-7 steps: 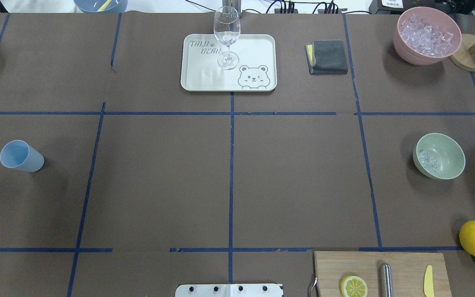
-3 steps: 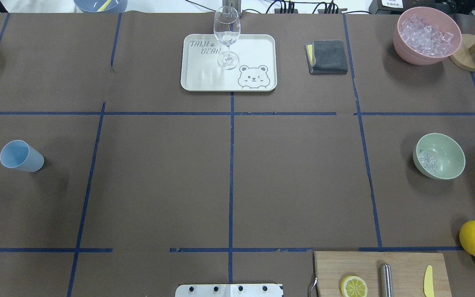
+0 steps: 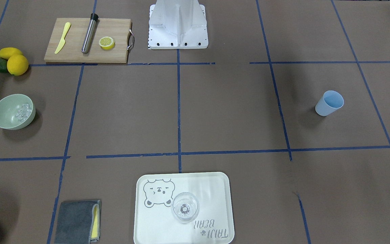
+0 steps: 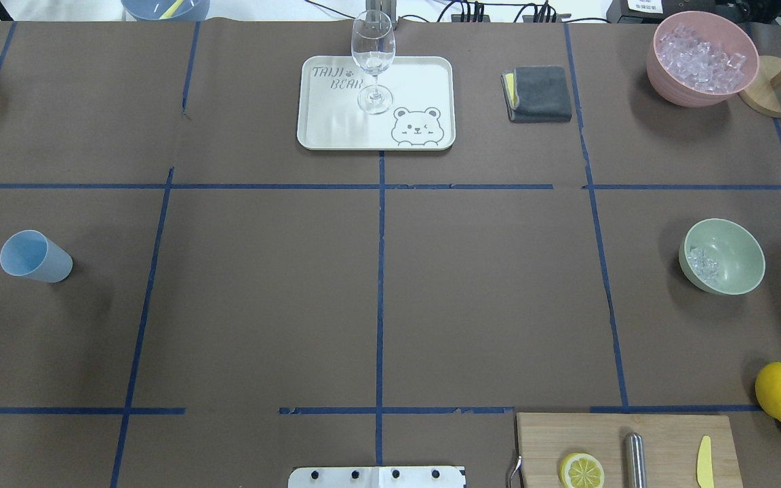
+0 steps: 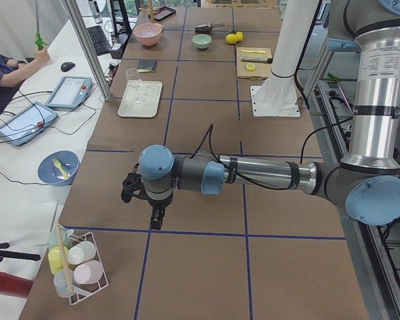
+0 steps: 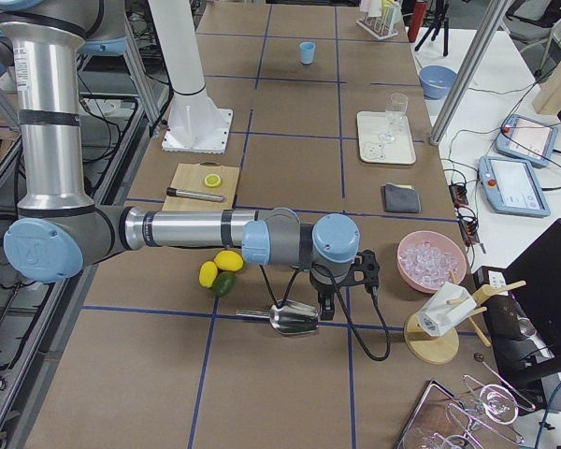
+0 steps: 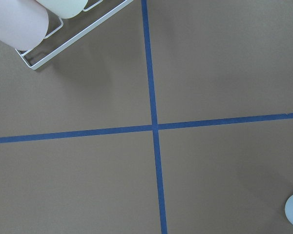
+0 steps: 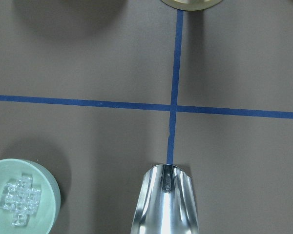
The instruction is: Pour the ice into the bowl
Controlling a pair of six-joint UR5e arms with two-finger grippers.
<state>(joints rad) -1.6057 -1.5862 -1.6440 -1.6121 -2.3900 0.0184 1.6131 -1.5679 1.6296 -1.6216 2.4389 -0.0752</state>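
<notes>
- The left arm [image 5: 267, 175] stands well apart from the white base post [image 5: 283, 60]. Its upper link is upright and its forearm is stretched level over the tabletop [image 5: 207, 273].
- Its wrist bends down, so the left tool [image 5: 157, 221] points straight at the tabletop and hangs clear of it. Its jaws cannot be read.
- The right arm [image 6: 182, 229], on the post's other side, has a like pose: upright link, level forearm.
- The right tool [image 6: 325, 307] points down, well clear of the tabletop. Its jaws cannot be read either.
</notes>
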